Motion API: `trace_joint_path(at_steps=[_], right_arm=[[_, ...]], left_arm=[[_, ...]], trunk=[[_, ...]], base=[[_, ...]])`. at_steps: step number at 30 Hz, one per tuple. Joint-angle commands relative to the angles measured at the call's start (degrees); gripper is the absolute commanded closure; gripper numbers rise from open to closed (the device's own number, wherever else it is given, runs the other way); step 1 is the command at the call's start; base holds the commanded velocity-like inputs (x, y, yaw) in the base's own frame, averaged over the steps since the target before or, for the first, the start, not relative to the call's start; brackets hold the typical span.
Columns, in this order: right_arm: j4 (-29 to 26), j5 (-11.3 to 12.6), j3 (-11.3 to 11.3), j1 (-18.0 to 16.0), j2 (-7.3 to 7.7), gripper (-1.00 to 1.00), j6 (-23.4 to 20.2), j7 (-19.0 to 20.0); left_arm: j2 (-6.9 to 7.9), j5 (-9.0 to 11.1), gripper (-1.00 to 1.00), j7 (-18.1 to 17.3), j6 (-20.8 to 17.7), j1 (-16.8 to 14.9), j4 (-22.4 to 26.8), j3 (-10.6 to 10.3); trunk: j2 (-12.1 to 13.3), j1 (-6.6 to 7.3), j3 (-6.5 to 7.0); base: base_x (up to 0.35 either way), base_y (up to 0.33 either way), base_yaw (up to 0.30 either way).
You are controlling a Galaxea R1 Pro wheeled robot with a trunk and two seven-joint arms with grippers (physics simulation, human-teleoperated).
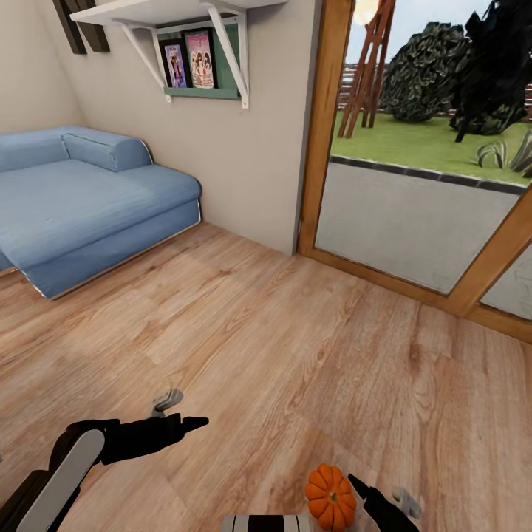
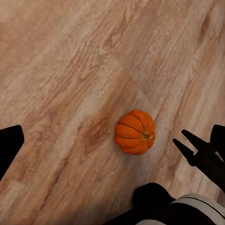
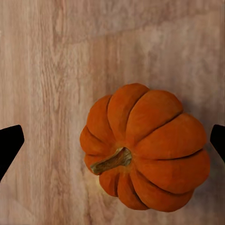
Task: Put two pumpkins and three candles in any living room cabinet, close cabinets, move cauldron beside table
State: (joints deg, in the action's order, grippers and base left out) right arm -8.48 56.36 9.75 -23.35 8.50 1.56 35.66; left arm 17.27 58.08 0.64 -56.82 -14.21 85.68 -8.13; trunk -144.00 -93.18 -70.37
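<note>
Wood floor point(image 1: 295, 355), blue sofa point(image 1: 81, 199), perhaps glass door point(image 1: 414, 214)

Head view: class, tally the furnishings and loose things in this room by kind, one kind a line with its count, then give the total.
Pumpkin: 1
Sofa: 1
Wall shelf: 1
Framed pictures: 2
Robot claws: 2, left and right
Total: 7
</note>
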Motion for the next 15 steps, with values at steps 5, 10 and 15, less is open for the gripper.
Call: trace_joint_path(at_steps=[5,10,15], right_arm=[[0.0,0.6,0.4,0.0,-0.03,-1.00,0.2,0.1],[0.1,0.6,0.3,0.0,-0.09,-1.00,0.3,0.1],[0.5,0.9,0.3,0.0,-0.13,-1.00,0.5,-0.1]], left_arm=[[-0.02,0.3,-1.00,-1.5,-0.2,0.0,0.1,-0.2],[0.23,2.8,-1.00,-5.3,-0.2,-0.1,0.0,-1.4],[0.30,4.4,-1.00,-5.8,-0.2,-0.2,0.0,-1.4]], trunk=[[0.0,0.01,-0.04],[-0.1,-0.12,-1.15],[-0.2,-0.25,-2.26]], base=[[0.000,0.000,0.000],[0.000,0.000,0.000],[0.000,0.000,0.000]])
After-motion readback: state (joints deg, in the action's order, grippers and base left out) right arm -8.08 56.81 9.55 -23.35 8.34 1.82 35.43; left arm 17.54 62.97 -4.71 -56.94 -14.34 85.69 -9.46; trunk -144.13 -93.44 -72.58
